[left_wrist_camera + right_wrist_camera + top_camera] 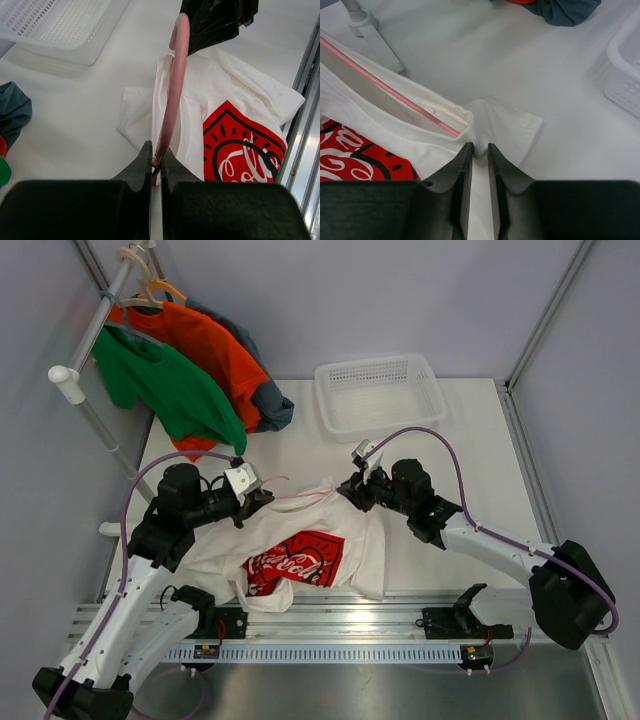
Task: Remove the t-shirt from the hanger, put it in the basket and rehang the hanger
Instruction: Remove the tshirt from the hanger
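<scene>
- The white table spreads under both my arms.
- The white t-shirt with a red print lies rumpled on it, between my grippers.
- The pink hanger runs inside its neck.
- My left gripper pinches the hanger; my right gripper nips a shirt fold.

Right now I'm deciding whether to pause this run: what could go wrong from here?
The right hand pinches only a small fold of the t-shirt at the collar's edge; it may slip out. The hanger, clamped by the left hand, lies inside the collar and could snag the fabric when pulled.
</scene>
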### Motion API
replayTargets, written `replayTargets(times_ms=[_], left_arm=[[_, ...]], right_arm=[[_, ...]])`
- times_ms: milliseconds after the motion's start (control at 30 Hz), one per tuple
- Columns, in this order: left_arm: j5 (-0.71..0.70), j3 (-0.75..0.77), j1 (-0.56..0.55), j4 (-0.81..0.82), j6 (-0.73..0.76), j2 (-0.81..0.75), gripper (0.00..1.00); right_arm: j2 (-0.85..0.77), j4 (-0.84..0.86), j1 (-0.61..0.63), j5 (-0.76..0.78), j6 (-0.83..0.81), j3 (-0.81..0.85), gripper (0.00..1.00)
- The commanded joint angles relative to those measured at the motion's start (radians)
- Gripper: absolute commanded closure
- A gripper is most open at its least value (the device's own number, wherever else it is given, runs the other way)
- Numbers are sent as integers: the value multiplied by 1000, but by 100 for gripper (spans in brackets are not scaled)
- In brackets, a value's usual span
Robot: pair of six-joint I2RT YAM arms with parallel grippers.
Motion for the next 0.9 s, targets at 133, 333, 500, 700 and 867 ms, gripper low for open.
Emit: replayTargets(times_ms=[133, 333, 500, 700, 867], left_arm=[[-7, 49, 13, 48, 9, -16, 100], [-48, 64, 27, 39, -8, -24, 100], [-109, 61, 45, 56, -28, -44, 100], [-142, 95, 54, 90, -80, -41, 100], [-154, 202, 57, 85, -146, -29, 100]], right_arm=[[24, -15, -6, -69, -17, 66, 100], [21, -8, -12, 116, 37, 69, 100], [-16, 38, -134, 178, 149, 22, 100], [1, 32, -217, 120, 206, 18, 100], [91, 54, -216, 61, 215, 46, 100]])
